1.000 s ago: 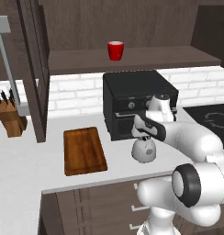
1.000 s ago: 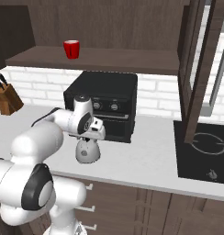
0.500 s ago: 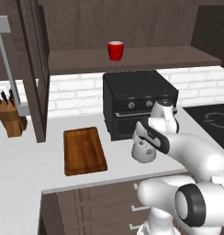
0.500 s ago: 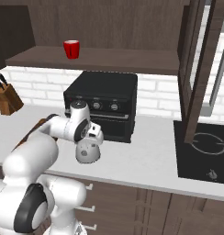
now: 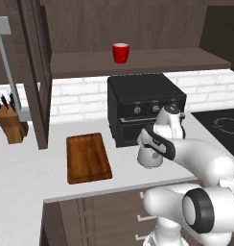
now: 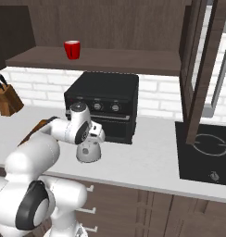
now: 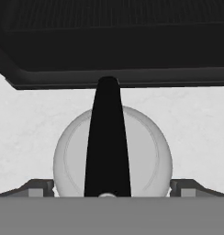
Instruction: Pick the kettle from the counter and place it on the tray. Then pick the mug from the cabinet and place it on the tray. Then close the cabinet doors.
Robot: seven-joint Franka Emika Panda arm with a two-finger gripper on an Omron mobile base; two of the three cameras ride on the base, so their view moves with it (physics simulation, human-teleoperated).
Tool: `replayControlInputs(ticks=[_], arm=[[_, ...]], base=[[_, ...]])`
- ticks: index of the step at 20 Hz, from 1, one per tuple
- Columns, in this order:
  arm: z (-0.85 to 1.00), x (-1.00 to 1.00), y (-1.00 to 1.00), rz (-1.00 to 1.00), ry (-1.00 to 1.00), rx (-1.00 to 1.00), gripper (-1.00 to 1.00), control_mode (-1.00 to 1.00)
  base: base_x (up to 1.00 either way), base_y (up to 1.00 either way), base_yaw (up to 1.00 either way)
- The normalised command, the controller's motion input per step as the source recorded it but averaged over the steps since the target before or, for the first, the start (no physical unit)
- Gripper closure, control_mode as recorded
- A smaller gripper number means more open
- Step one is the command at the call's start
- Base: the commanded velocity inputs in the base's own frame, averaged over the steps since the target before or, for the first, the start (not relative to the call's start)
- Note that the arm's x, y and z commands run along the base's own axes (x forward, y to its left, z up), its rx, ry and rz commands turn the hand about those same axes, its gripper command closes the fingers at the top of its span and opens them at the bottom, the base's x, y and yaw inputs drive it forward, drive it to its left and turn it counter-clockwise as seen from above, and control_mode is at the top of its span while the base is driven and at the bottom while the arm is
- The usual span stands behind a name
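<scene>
Kettle first: your pincer point(image 7: 112, 190) hangs directly over the small rounded silver-grey metal kettle point(image 5: 150, 157), which is lifted slightly off the light grey-white counter point(image 5: 23, 173) just in front of the black countertop oven point(image 5: 145, 105). In the hand view the kettle's black top handle point(image 7: 108, 142) runs straight up the middle, with one dark fingertip point(image 7: 38, 187) low on each side of the dome, so the jaws stand spread wide and hold the kettle. That alignment looks deliberate: the fingers grip the kettle across its wide body.

Off to the pincer's left, well apart, lies the flat reddish-brown wooden tray point(image 5: 87, 157), bare and ready to receive the kettle. Above and beyond the pincer, the small bright red mug point(image 5: 121, 52) stands on the shelf of the dark brown wooden cabinet point(image 5: 138, 62), whose glass-panelled doors point(image 5: 35, 72) stand swung open. I judge the first grasp is made.
</scene>
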Motion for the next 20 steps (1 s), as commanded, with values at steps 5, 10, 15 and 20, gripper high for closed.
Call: replayControlInputs(ticks=[5, 10, 15, 20], arm=[[0.02, -0.19, -0.01, 0.00, -0.12, 0.00, -1.00, -1.00], [0.04, -0.03, 0.03, 0.00, -0.09, 0.00, -1.00, -1.00], [-0.02, 0.04, 0.12, 0.00, -0.07, 0.00, -1.00, -1.00], [-0.09, -0.03, 0.03, 0.00, -0.01, 0.00, 1.00, -1.00]], base=[[0.00, 0.00, 0.00], [0.00, 0.00, 0.00], [0.00, 0.00, 0.00], [0.00, 0.00, 0.00]])
